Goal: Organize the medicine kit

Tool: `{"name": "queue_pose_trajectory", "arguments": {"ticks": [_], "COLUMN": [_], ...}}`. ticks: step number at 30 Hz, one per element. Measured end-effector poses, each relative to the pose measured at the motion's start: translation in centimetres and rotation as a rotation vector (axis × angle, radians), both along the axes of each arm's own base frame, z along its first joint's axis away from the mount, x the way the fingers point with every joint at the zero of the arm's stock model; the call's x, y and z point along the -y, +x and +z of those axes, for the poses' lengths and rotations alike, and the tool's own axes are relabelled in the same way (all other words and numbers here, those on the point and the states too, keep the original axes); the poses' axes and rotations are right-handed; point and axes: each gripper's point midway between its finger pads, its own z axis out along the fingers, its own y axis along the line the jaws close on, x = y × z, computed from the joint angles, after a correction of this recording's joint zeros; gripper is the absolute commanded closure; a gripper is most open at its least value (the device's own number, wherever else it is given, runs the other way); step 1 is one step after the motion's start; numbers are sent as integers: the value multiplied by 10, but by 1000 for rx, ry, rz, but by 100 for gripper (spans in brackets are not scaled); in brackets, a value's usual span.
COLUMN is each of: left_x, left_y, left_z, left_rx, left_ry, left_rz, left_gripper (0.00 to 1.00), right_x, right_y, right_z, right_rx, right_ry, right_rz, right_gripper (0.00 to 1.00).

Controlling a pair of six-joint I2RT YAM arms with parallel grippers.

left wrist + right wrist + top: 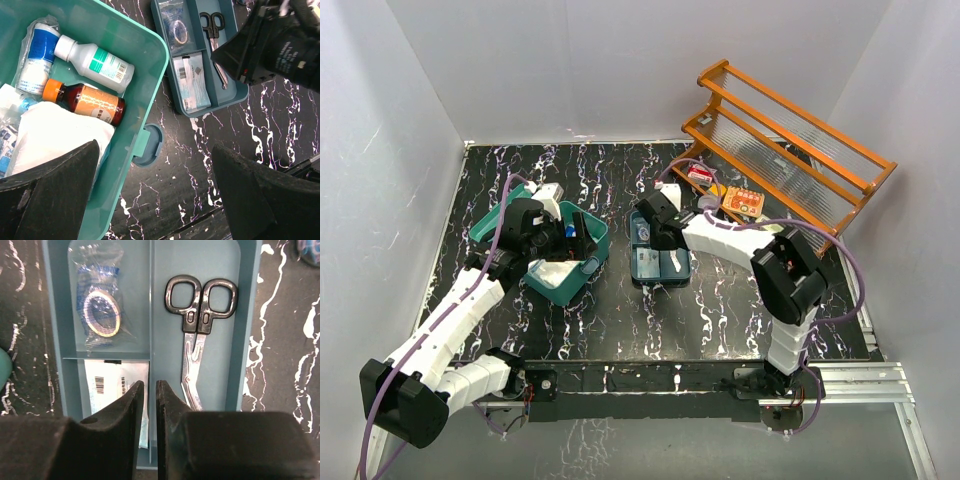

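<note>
Teal medicine kit (582,280), seen from above, lay open at the left of the surface (720,300), with a blue tray (655,268) beside it. Left wrist: the left hand (155,150) hung spread and empty above the kit's rim. Right wrist: the right hand (150,385), nearly pressed together and empty, hovered over the tray's divider (151,315) beside the scissors (200,305). Descending thus, it would probably straddle the divider.

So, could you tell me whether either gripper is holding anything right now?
Nothing is held: the left gripper hangs wide open over the medicine kit, the right gripper nearly shut on nothing above the divided tray.
</note>
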Motion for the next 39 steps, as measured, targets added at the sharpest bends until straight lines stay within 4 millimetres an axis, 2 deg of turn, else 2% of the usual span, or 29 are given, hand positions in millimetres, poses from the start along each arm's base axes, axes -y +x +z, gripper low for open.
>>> {"name": "queue_pose_trajectory", "arguments": {"ticks": [6, 11, 15, 19, 23, 33, 35, 39], "left_x": [1, 1, 2, 3, 4, 14, 16, 16], "left_y": [-1, -1, -3, -4, -5, -13, -14, -17], "left_z": [0, -2, -5, -7, -8, -11, -15, -32], "left_rx": [-3, -8, -17, -26, -35, -77, -96, -158], "left_ry": [-3, -5, -6, -9, -15, -51, -54, -39], "left_rz": [-5, -5, -10, -15, -21, -66, -75, -72], "left_gripper": [7, 7, 7, 7, 7, 7, 7, 10], "right_x": [0, 0, 0, 0, -1, 2, 3, 3], "right_y": [-4, -4, -3, -3, 0, -1, -2, -2], "right_z": [-28, -31, -31, -44, -44, -41, -35, -6], "right_rx": [-56, -59, -58, -75, -66, -68, -65, -22], "right_ry": [-33, -39, -39, -54, -51, -50, -47, -12], "right_rz": [6, 6, 6, 6, 7, 4, 2, 2], "right_gripper": [100, 100, 92, 93, 100, 100, 100, 100]}}
